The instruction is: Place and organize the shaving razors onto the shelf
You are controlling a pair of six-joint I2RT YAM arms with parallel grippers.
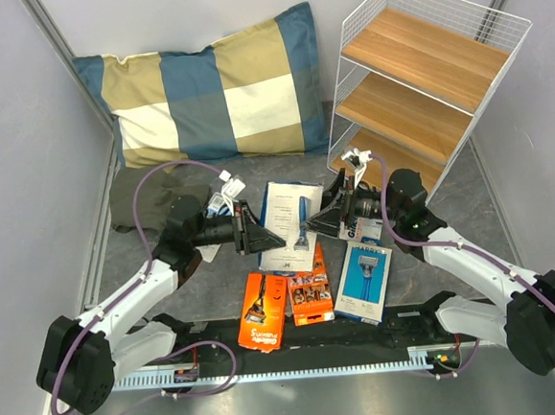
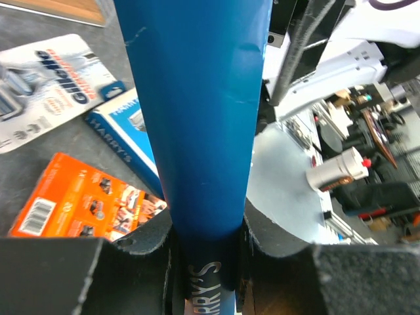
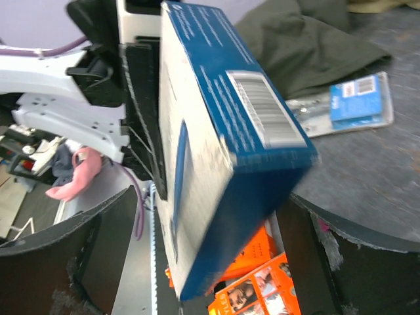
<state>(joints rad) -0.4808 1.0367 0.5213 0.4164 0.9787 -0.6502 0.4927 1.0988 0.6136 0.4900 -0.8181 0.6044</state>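
Note:
A blue-and-white razor box (image 1: 285, 221) is lifted on edge over the table's middle. My left gripper (image 1: 263, 235) is shut on its left end; in the left wrist view the box (image 2: 197, 118) sits between both pads of the gripper (image 2: 207, 230). My right gripper (image 1: 320, 221) stands open around the box's other end (image 3: 223, 151), with a gap on each side of the gripper (image 3: 210, 216). Two orange cards (image 1: 265, 314) (image 1: 311, 289) and a second blue box (image 1: 365, 279) lie in front. One blister pack (image 1: 224, 200) lies by the left arm, another (image 1: 354, 228) under the right gripper. The shelf (image 1: 421, 71) stands far right.
A blue-and-tan checked pillow (image 1: 216, 92) leans at the back. A dark green cloth (image 1: 147, 203) lies at the left, behind the left arm. Grey walls close in both sides.

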